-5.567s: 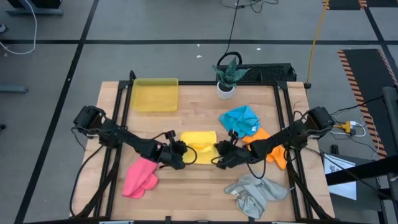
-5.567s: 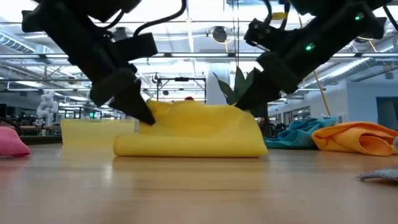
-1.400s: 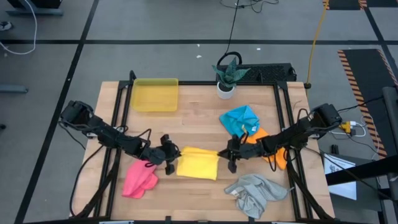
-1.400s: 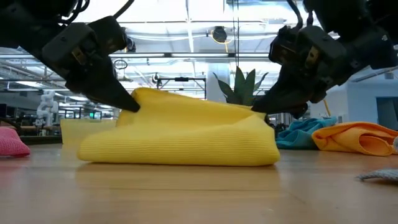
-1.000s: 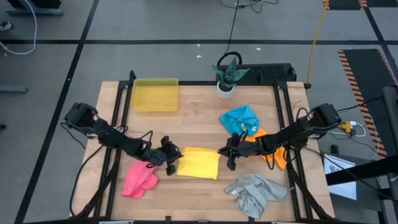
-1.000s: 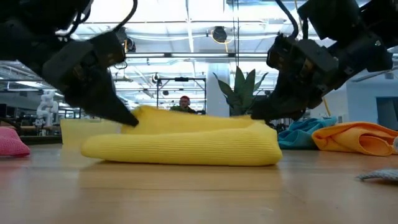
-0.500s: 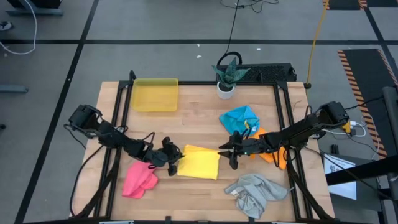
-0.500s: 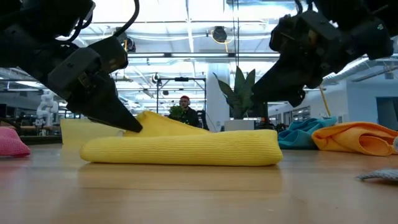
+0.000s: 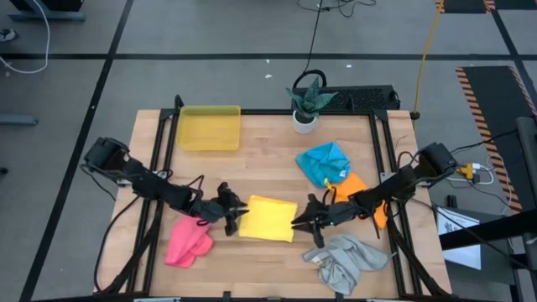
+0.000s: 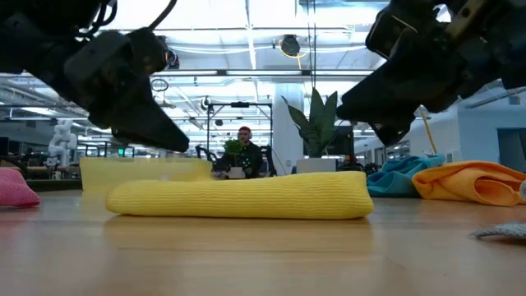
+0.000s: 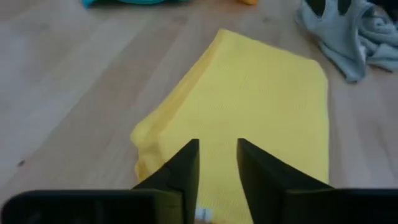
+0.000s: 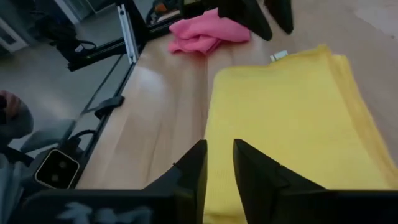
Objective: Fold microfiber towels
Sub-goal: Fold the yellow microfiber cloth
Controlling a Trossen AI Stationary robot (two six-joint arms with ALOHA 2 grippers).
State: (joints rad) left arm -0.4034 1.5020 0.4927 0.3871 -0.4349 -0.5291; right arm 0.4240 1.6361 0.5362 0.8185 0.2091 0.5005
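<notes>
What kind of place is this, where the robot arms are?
Probably a robot lab or workshop. A wooden table stands on a grey taped floor with cables trailing across it, and the low view looks past the yellow towel into a big open hall with ceiling lights and desks.

- The left arm (image 9: 151,186) comes in from the table's left edge and lies low and stretched toward the middle.
- The left gripper (image 9: 239,212) is at its end, and its fingers (image 11: 186,163) point toward the right gripper. The fingers stand a little apart, with a narrow gap and nothing between them.
- The right arm (image 9: 394,186) comes in from the right edge, also low, and slopes down toward the middle.
- The right gripper (image 9: 296,224) faces the left gripper, with some space between the two. Its fingers (image 12: 194,167) are also a little apart, and they hold nothing.
- In the low view both grippers (image 10: 168,136) (image 10: 349,107) hang above the tabletop with their tips tilted down.
</notes>
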